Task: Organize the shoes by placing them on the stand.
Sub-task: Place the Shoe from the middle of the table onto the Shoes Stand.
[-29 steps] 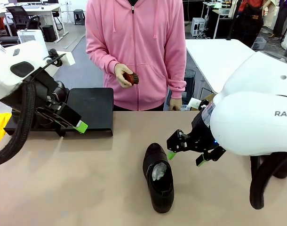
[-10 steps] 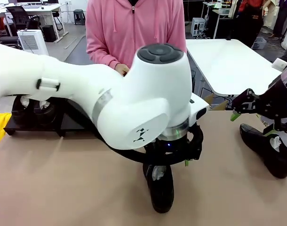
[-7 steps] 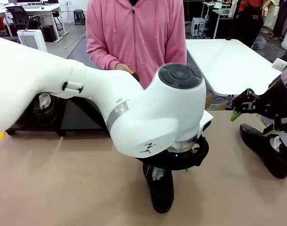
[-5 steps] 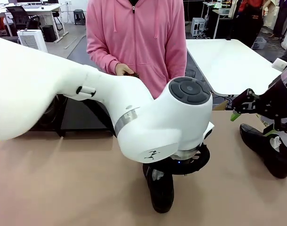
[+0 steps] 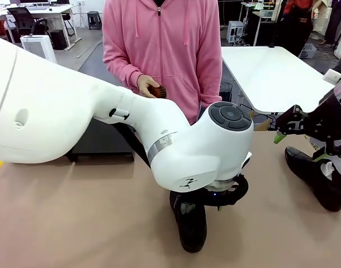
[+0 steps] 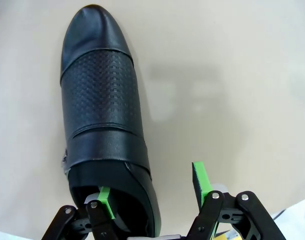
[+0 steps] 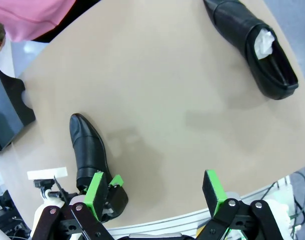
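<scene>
Black dress shoe (image 6: 100, 100) on the worktop (image 5: 75, 212): left hand (image 6: 150, 181) open astride its side wall, one pad (image 6: 106, 202) inside. Right hand (image 5: 300, 146) hangs wide open near another shoe (image 5: 318, 184), right.

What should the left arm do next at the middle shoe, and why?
Probably close the left gripper. Its jaws stand open astride the side wall of the shoe near the heel: one pad sits inside the opening, the other outside, apart from the leather. Closing would likely pinch the wall firmly enough for a lift.
</scene>
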Controlling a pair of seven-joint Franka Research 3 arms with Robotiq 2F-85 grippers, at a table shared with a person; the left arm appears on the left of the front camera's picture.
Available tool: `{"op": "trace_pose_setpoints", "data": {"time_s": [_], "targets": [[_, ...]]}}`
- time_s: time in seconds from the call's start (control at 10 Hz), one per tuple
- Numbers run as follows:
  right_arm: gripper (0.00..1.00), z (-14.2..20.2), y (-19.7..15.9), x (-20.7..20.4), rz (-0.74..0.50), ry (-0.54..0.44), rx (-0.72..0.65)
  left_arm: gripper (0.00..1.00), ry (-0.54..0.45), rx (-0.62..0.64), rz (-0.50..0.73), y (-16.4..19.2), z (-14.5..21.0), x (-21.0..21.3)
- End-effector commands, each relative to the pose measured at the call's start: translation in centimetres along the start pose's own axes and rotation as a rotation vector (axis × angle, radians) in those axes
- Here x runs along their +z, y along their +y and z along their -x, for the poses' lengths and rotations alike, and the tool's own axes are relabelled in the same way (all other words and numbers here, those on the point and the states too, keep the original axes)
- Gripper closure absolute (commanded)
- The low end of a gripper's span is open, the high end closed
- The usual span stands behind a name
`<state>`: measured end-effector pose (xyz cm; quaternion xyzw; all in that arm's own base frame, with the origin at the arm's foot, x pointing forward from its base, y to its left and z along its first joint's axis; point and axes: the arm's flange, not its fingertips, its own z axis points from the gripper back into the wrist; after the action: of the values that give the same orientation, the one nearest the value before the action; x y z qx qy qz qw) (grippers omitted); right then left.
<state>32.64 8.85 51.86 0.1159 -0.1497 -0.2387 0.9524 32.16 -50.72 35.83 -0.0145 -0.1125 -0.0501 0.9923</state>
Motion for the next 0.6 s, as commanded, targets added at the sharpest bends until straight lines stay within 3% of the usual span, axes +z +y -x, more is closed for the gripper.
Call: {"op": "trace_pose_setpoints", "data": {"time_s": [0.0,0.1,0.5], "targets": [[0.0,-0.21,-0.04,0.04,-0.012,-0.007,0.018,0.26,0.001,0.011,-0.031,-0.58,-0.3,-0.58],[0.0,-0.21,-0.04,0.04,-0.012,-0.007,0.018,0.35,0.025,-0.014,-0.051,-0.33,-0.29,-0.79],[0.0,-0.21,-0.04,0.04,-0.012,-0.007,0.018,1.0,0.025,-0.029,-0.064,0.23,-0.21,-1.14]]}}
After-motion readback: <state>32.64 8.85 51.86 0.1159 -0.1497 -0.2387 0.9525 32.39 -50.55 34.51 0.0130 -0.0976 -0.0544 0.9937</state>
